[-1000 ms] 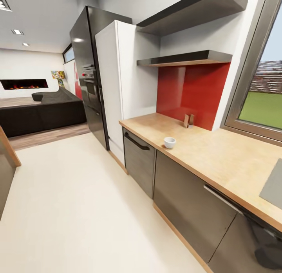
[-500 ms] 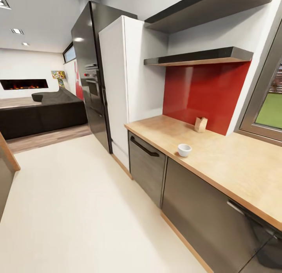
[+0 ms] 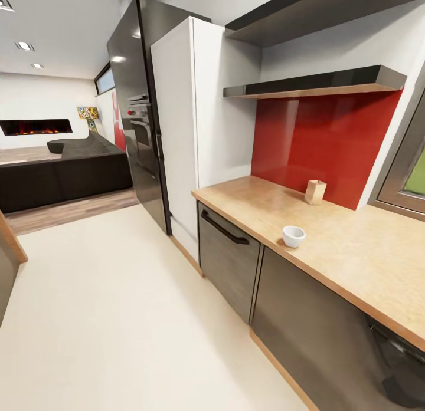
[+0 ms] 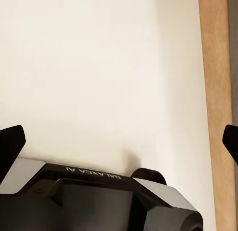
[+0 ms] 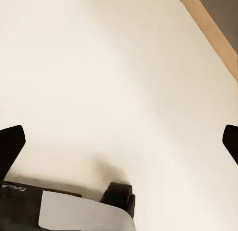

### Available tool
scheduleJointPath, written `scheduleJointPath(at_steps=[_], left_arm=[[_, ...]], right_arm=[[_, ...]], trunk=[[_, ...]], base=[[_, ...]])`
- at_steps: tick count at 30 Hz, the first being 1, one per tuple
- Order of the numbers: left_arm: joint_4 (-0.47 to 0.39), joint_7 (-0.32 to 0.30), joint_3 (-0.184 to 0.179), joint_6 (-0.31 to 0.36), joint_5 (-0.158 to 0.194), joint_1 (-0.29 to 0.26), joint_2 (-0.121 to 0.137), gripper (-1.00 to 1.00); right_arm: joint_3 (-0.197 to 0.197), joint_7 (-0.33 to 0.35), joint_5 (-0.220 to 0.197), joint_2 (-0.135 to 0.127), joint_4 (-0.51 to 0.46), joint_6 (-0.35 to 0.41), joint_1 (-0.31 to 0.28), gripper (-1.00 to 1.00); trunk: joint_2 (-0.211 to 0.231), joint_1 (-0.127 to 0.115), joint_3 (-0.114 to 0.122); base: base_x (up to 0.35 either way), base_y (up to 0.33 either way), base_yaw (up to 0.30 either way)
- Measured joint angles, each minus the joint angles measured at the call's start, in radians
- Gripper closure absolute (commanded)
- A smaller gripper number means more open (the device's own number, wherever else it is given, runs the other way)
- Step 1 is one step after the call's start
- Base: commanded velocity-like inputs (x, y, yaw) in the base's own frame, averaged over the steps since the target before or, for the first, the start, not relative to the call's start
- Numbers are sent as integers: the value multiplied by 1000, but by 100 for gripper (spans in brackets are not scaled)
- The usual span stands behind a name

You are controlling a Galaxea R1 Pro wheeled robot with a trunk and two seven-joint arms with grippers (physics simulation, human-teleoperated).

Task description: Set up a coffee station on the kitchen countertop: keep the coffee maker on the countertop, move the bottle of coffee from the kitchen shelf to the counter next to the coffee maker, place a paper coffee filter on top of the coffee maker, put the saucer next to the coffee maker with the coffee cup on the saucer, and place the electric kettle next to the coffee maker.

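1. Bright, even light; ceiling spots [image 3: 25,46] glow at the upper left of the head view.
2. The red backsplash [image 3: 330,145] and black oven tower [image 3: 133,104] carry soft glare.
3. Straight lines lean at the frame edges.
4. Both wrist views show pale floor [image 4: 109,77], faint shadows, slightly soft render.

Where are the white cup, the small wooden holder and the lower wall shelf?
coffee cup [image 3: 293,236], head view, on its rim.
wooden holder [image 3: 315,192], head view, its front face.
lower shelf [image 3: 313,84], head view, its front edge.
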Motion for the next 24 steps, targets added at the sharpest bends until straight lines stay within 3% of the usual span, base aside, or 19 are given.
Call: scheduleJointPath(at_steps=[1,5,7,10,11,18,22,24], left_arm=[[0,0,0,0,0,0,1,-100],[0,0,0,0,0,0,1,-100],[0,1,0,0,0,0,1,-100],[0,3,0,0,0,0,1,-100],[0,4,0,0,1,0,1,-100],[-1,6,2,0,0,0,2,-100],[-1,7,19,0,2,0,2,-100],[-1,8,35,-1,3,0,2,-100]], right_arm=[[-1,3,-1,50,-72,3,-4,-100],[2,7,0,107,-177,19,-7,-100],[9,15,-1,131,-257,78,-10,-100],[23,30,0,154,-370,172,-16,-100],[37,42,-2,165,-457,247,-19,-100],[99,71,-7,195,-842,523,-37,-100],[109,76,-8,217,-978,661,-83,-100],[113,78,-12,226,-1051,761,-138,-100]], trunk=[[0,0,0],[0,0,0],[0,0,0],[0,0,0],[0,0,0],[0,0,0],[0,0,0],[0,0,0]], base=[[3,1,0],[1,1,0],[0,0,0],[0,0,0],[0,0,0],[0,0,0],[0,0,0],[0,0,0]])
